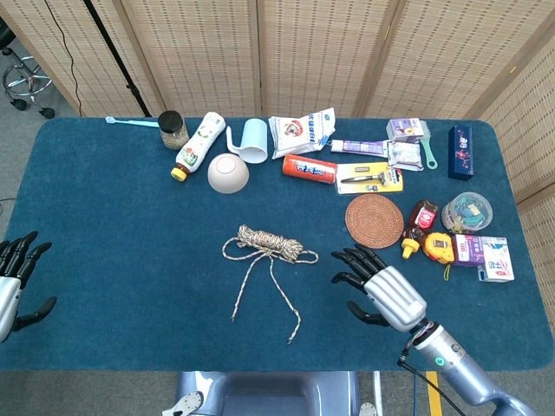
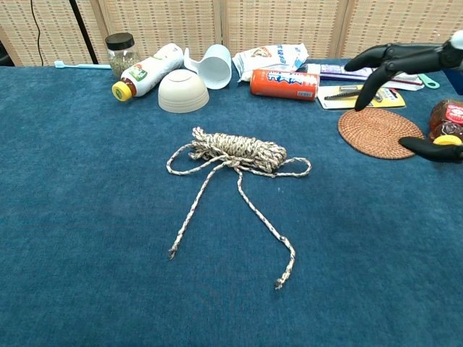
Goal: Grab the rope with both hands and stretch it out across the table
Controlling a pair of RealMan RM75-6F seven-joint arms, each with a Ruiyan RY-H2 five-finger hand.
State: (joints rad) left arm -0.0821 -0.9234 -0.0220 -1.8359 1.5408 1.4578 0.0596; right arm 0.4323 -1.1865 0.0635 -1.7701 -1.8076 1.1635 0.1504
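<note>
A speckled beige rope [image 1: 269, 246] [image 2: 237, 153] lies coiled in a bundle at mid-table, with two loose ends trailing toward the near edge. My right hand [image 1: 381, 291] [image 2: 405, 69] hovers open, fingers spread, to the right of the rope and apart from it. At the table's left near edge my left hand [image 1: 12, 282] is open with nothing in it, far from the rope; the chest view does not show it.
Along the far side stand a jar [image 1: 173, 129], a bottle [image 1: 197, 145], an upturned bowl [image 1: 227, 172], a blue cup [image 1: 252, 140], a snack bag [image 1: 301, 132] and an orange tube [image 1: 309, 167]. At the right are a woven coaster [image 1: 374, 220], a tape measure [image 1: 439, 247] and small boxes.
</note>
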